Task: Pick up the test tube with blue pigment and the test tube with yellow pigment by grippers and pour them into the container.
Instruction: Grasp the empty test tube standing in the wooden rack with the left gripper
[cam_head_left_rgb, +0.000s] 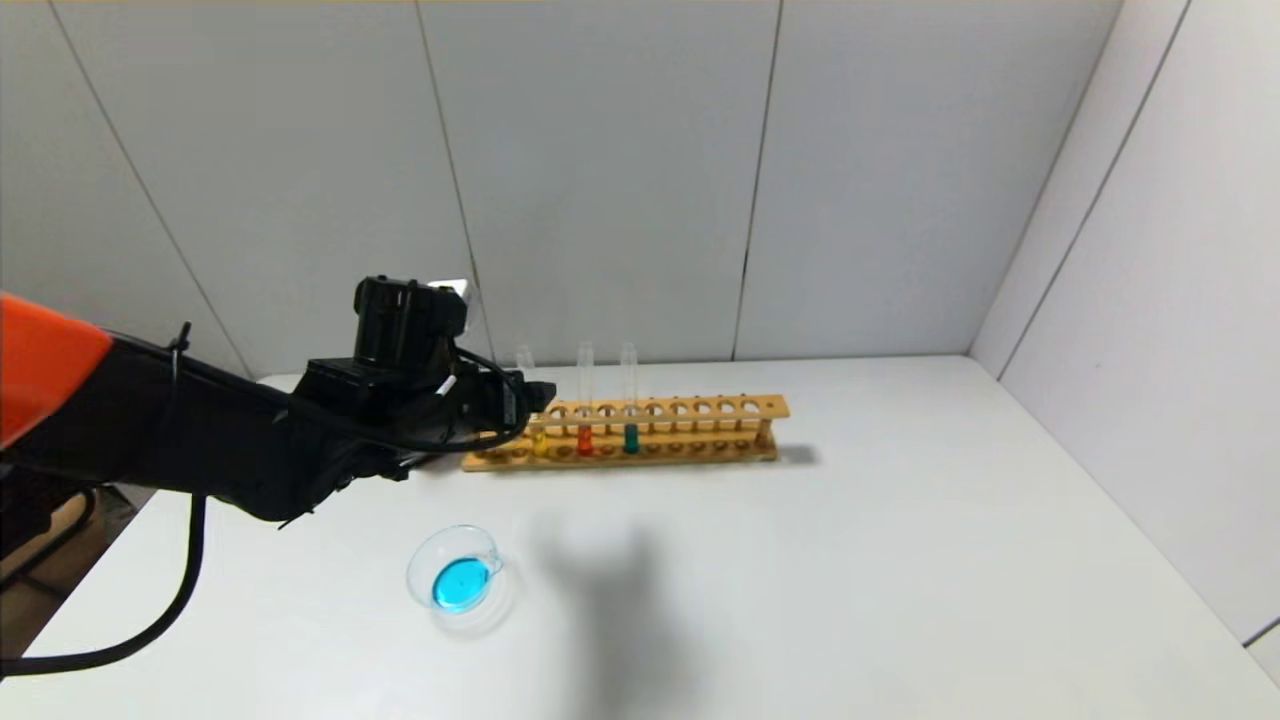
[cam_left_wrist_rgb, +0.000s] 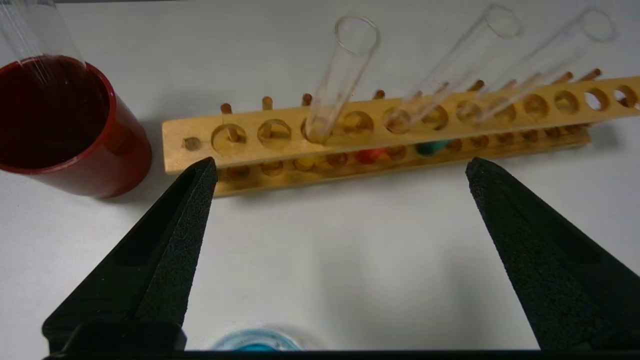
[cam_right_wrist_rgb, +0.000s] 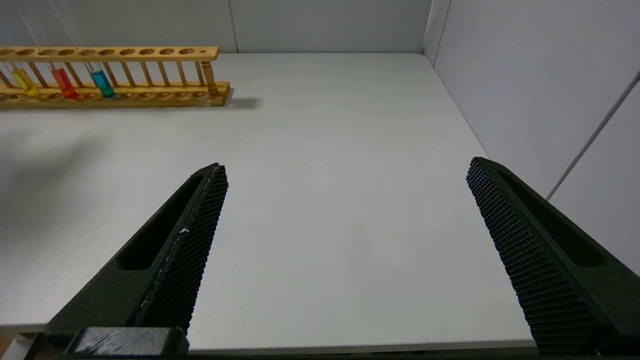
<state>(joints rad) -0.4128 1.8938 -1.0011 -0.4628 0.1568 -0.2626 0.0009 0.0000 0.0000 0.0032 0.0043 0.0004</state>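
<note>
The left gripper (cam_left_wrist_rgb: 340, 165), a black pincer with slim textured fingers, hangs released and wide apart, grasping nothing, just short of the long wooden test-tube rack (cam_left_wrist_rgb: 250, 150) that lies straight ahead of its fingertips. Standing in that rack, nearly centred between the fingers, is the thin clear glass test tube with a yellow-tinted rounded tip (cam_left_wrist_rgb: 340, 75). Beyond it towards the pincer's right finger stand a like tube with an orange-red tip (cam_left_wrist_rgb: 370, 156) and a tube with a green-teal tip (cam_head_left_rgb: 631, 438). Outside the left finger, beside the rack's end, sits a dark red round cup (cam_left_wrist_rgb: 100, 145) with a clear glass tube (cam_left_wrist_rgb: 35, 40) leaning in it; its tip is hidden. Below and behind the pincer, on the white table (cam_head_left_rgb: 900, 560), rests the small round clear glass container (cam_head_left_rgb: 455, 575), holding a pool of blue liquid.

The right gripper (cam_right_wrist_rgb: 345, 170) hovers over bare table well away from the rack, its fingers likewise spread and holding nothing.
</note>
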